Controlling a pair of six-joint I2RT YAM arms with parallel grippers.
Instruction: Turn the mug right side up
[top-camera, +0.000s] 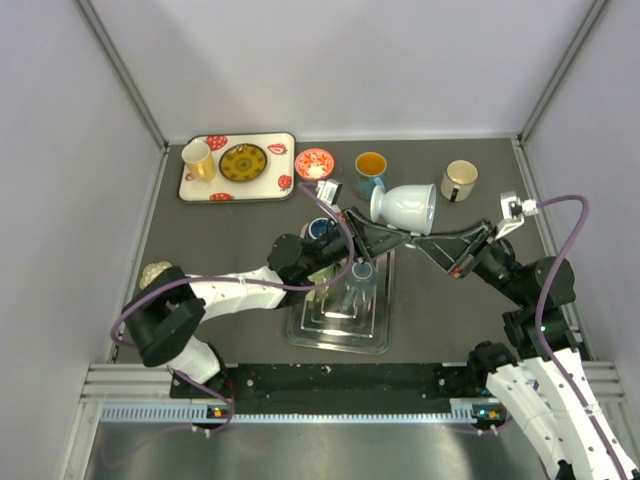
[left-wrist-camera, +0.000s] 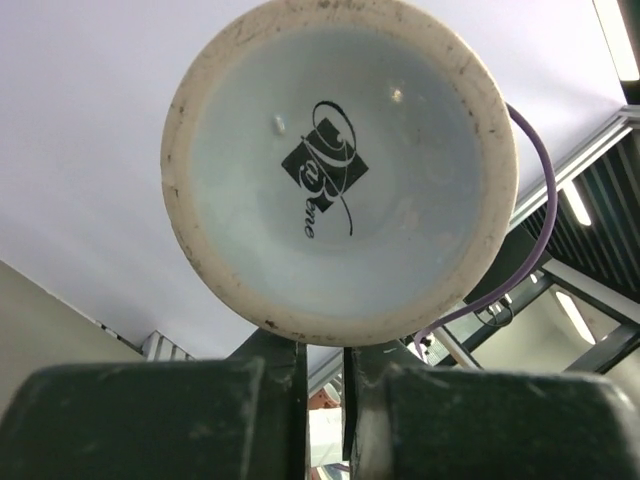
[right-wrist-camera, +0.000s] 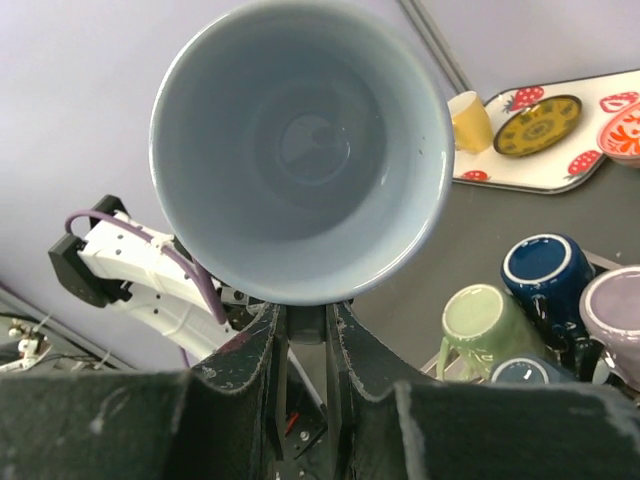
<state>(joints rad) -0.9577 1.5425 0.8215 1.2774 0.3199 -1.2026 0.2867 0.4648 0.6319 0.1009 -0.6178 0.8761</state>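
From above, the pale blue ceramic mug (top-camera: 405, 205) hangs on its side over the dark grey surface (top-camera: 440, 310). Its mouth faces the right arm, and the left fingers (top-camera: 362, 228) and right fingers (top-camera: 432, 243) meet beneath it.

The left wrist camera shows its fingers drawn narrow under the printed foot, apparently clamped there.

The right wrist camera looks into the open mouth, with its fingers pinched just below the rim, apparently gripping too.

One arm should let go before the other rolls the mouth upward. The mug should then be lowered squarely onto its foot.
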